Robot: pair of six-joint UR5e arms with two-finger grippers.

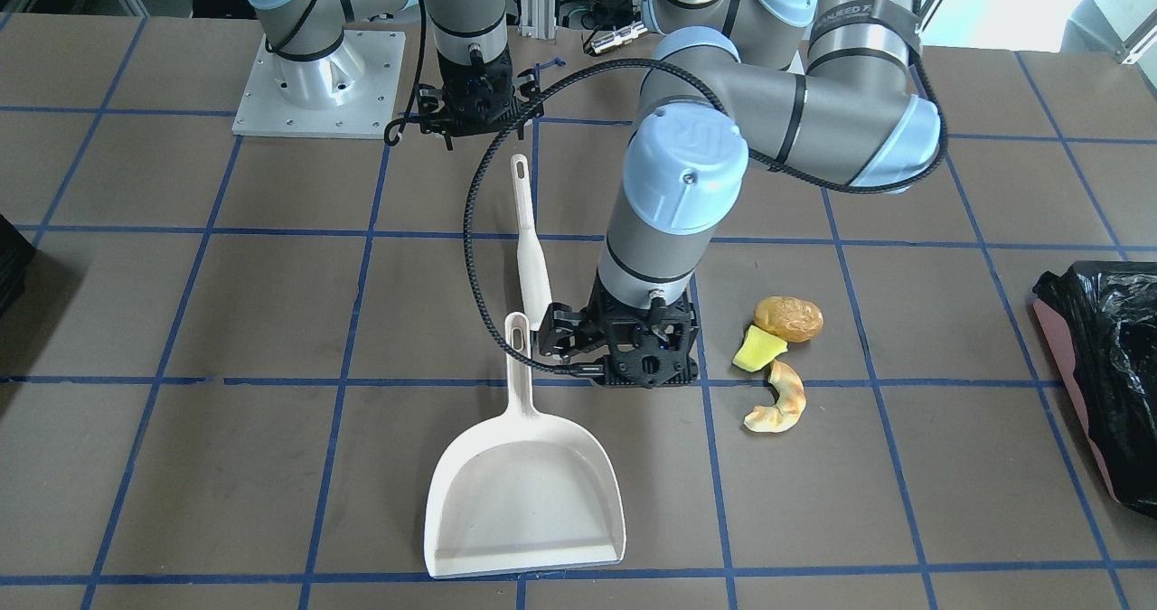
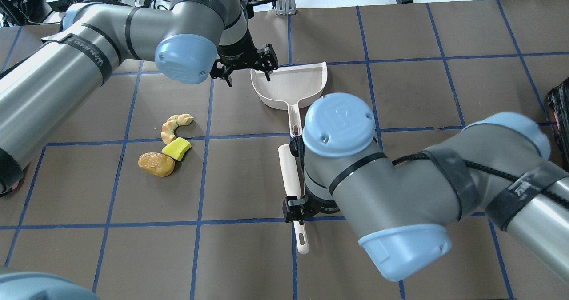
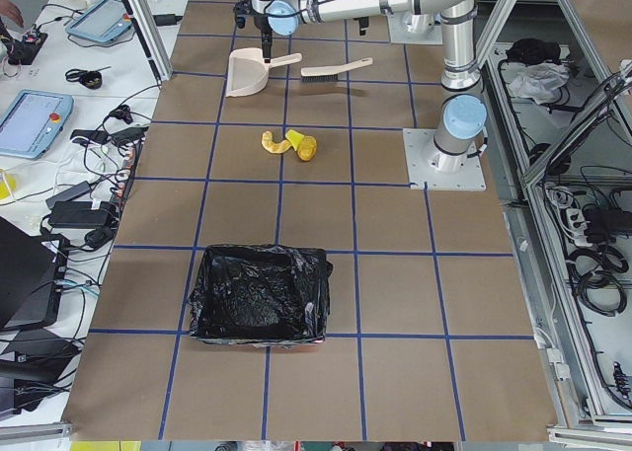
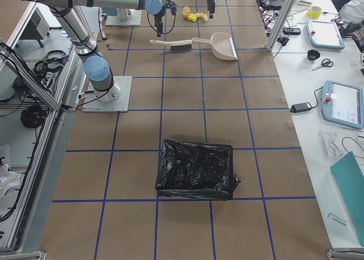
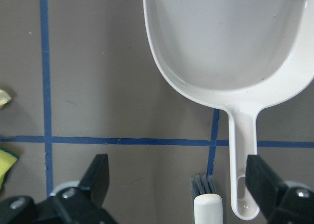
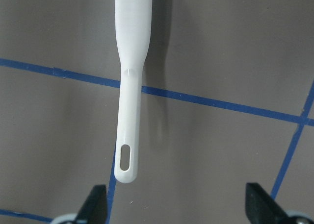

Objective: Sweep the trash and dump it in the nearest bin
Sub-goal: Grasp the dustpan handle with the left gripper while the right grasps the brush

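Left arm (image 2: 66, 60) enters overhead view from 9 o'clock, elbow bent, wrist pointing straight down. Left gripper (image 2: 246, 71) sits about 12 o'clock of frame centre, its fingers (image 5: 98, 180) spread wide, nothing between them. Right arm (image 2: 444, 184) comes in from 4 o'clock, forearm folded back toward centre, wrist vertical. Right gripper (image 2: 295, 213) at 6 o'clock of centre, jaws wide apart too, empty. Grippers well apart, left one at 11 o'clock from right.
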